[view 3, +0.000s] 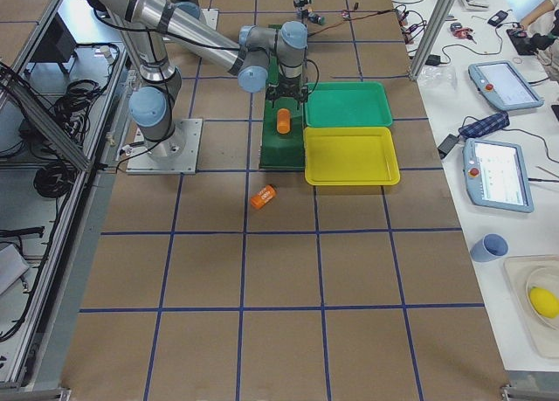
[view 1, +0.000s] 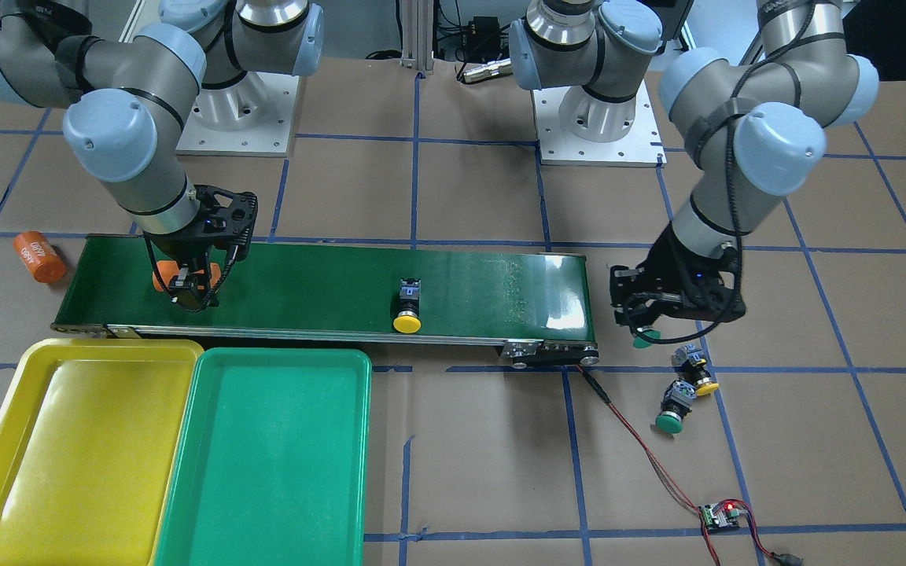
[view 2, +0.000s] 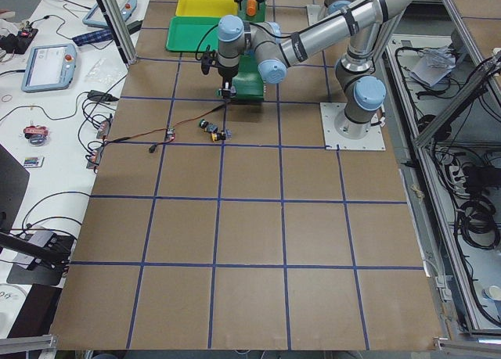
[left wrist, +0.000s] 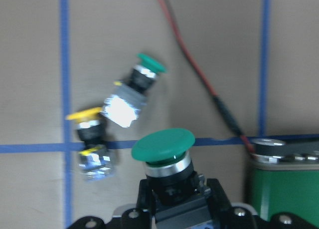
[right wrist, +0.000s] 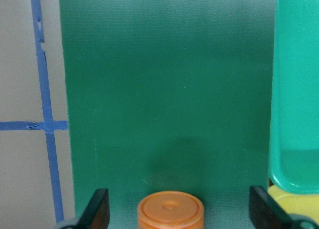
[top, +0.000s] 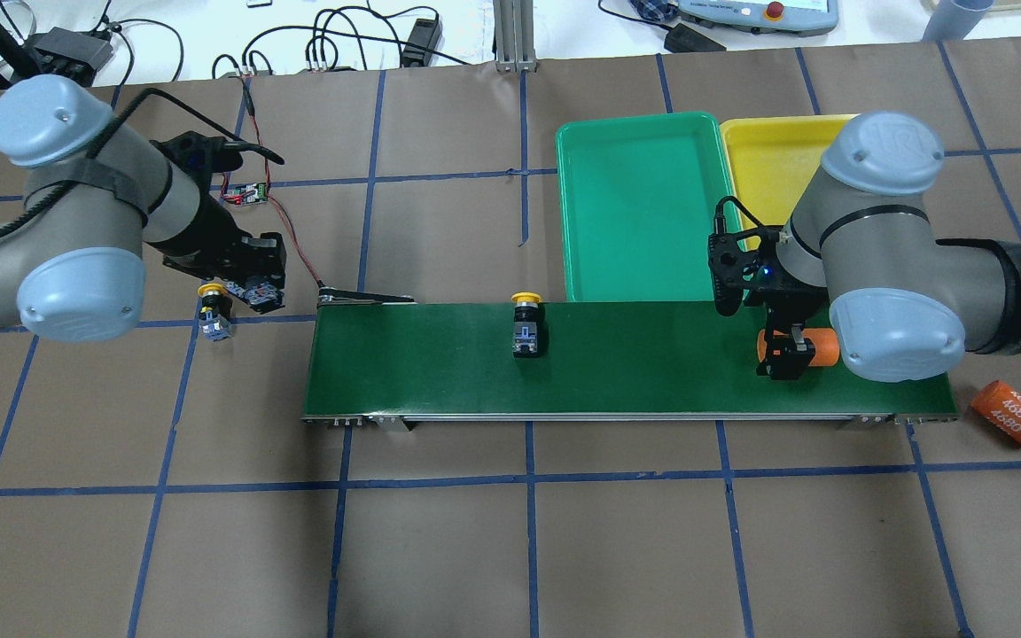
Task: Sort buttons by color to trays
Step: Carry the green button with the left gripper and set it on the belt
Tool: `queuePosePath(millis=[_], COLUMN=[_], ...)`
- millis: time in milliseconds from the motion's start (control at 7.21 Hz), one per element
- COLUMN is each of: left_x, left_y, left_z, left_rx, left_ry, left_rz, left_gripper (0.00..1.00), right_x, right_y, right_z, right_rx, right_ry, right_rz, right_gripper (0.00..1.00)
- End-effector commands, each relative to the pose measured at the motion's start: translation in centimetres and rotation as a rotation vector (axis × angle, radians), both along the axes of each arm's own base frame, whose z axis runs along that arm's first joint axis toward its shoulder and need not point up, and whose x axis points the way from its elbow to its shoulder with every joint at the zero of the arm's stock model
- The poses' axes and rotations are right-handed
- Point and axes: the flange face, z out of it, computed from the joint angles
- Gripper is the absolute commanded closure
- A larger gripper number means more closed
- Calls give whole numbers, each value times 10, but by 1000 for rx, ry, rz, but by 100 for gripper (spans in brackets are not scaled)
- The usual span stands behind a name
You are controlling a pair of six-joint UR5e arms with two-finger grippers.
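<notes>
Left gripper (view 1: 640, 324) is closed on a green button (left wrist: 163, 145). Its fingers clamp the black body, and the green cap sticks out in front of the fingertips. This gripper is over the brown table, just past the end of the conveyor belt (view 1: 327, 283) on the robot's left side.

Two more buttons lie on their sides on the table near it, on the operators' side. One is a yellow button (view 1: 697, 369) and the other is a second green button (view 1: 673, 407). They are very close to each other, and I cannot tell if they touch. Neither of them touches the gripper.

Right gripper (view 1: 189, 292) is at the other end of the belt with its fingers (right wrist: 97, 211) wide apart. An orange cylinder (right wrist: 170, 210) lies on the belt between them, with a gap on each side.

Another yellow button (view 1: 407, 308) lies about in the middle of the belt, well apart from both grippers, with its cap toward the trays' side.

Yellow tray (view 1: 68, 456) and green tray (view 1: 264, 456) sit side by side, just beside the belt near the right gripper. A second orange cylinder marked 4680 (view 1: 38, 256) lies on the table beyond that end of the belt.
</notes>
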Motion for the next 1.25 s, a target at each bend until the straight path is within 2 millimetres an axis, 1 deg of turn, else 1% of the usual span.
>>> queuePosePath(millis=[0,139,277,416,555,693,832,1109], left_x=[-39,-39,-39,-39,-44,-47,-47,-49], left_y=[42,46,44,38,33,31,32,33], left_z=[-18,-19,-24,-29,-30,-29,-38,-46], left_rx=[38,37,42,47,26,6,25,41], left_ry=[8,4,4,6,40,60,61,65], left_rz=[-62,-85,-133,-144,-144,-158,-162,-169], left_gripper=[100,100,100,100,100,100,100,100], right_x=[0,0,0,0,0,-1,-2,-5], right_y=[0,-1,-2,-2,-4,-4,-5,-6], right_z=[0,0,2,1,-3,-3,-3,-4], right_rx=[-2,0,-6,-5,4,5,5,5], right_ry=[-1,-1,-5,-5,-3,1,1,6], right_rz=[-2,-5,-5,-4,-2,-2,-2,-4], right_gripper=[0,0,0,0,0,0,0,0])
